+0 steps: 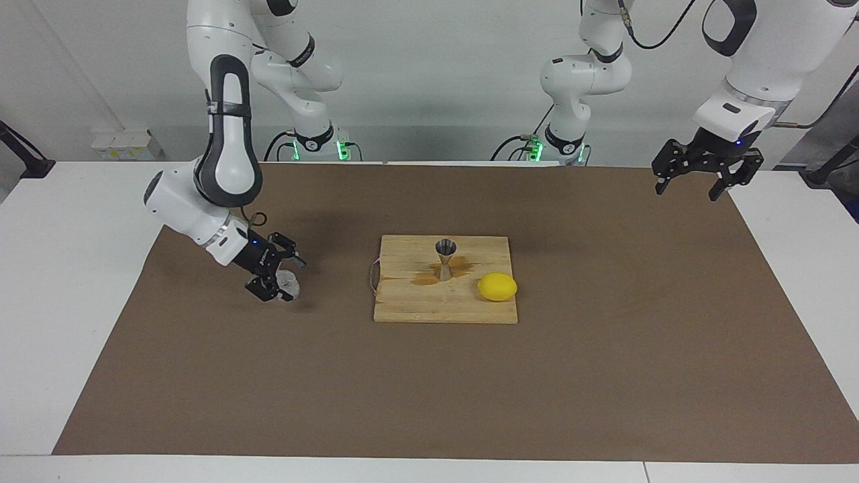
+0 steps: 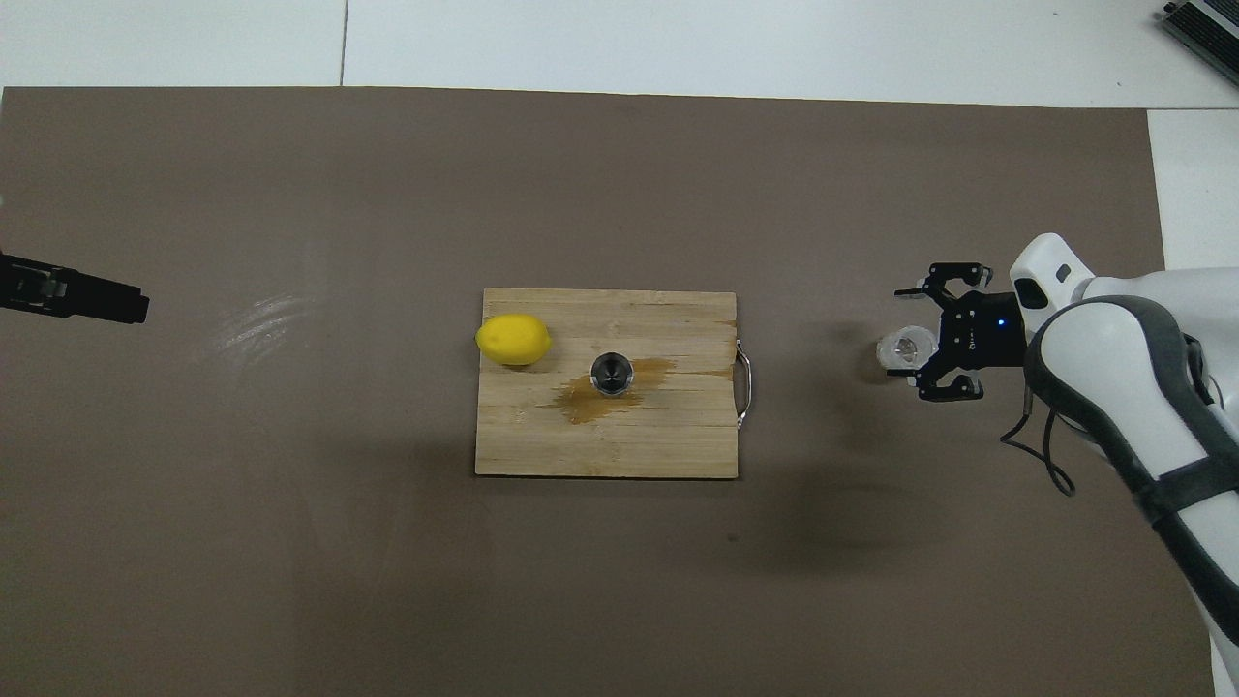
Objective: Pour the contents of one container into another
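One ribbed glass cup (image 1: pixel 290 284) well away from hourglass steel jigger (image 1: pixel 445 258) on wood.

A matt brown paper-like sheet (image 1: pixel 604 376) covers the smooth white table (image 1: pixel 60 302). At the frame's centre lies a pale wooden board (image 1: pixel 416 305), its grain visible, stained darker around a shiny steel jigger (image 1: pixel 445 259). Beside it sits a matt yellow lemon (image 1: pixel 497 287). At centre-left, a clear glass cup (image 1: pixel 289 283) glints. Both arms (image 1: pixel 228 134) wear glossy white plastic shells.
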